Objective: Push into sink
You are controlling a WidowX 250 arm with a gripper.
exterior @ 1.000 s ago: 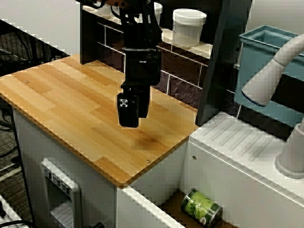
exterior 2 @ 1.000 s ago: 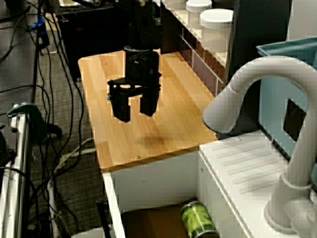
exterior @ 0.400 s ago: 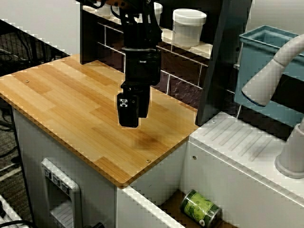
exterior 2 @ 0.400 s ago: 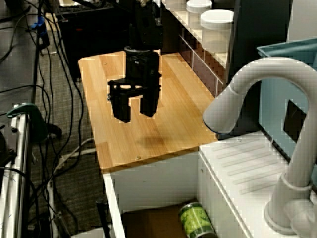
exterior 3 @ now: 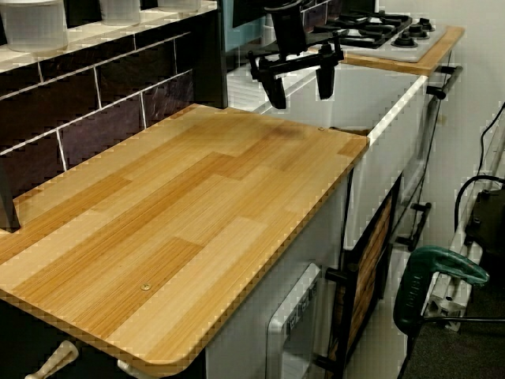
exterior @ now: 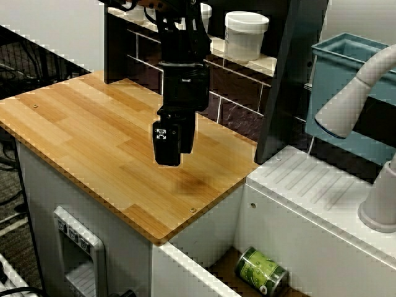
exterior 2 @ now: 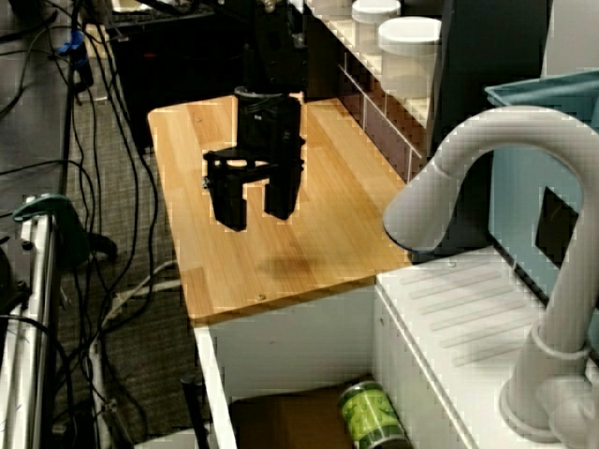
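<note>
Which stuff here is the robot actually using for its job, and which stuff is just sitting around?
For the job:
- gripper, fingers open, above the wooden counter
- sink
- green can, lying in the sink

Just sitting around:
- white jars on the shelf
- teal bin
- faucet
- drainboard

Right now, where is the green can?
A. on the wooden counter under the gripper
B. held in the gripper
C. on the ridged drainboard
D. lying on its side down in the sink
D: the green can lies on its side on the sink floor, while the open gripper hovers empty over the wooden counter.
</note>
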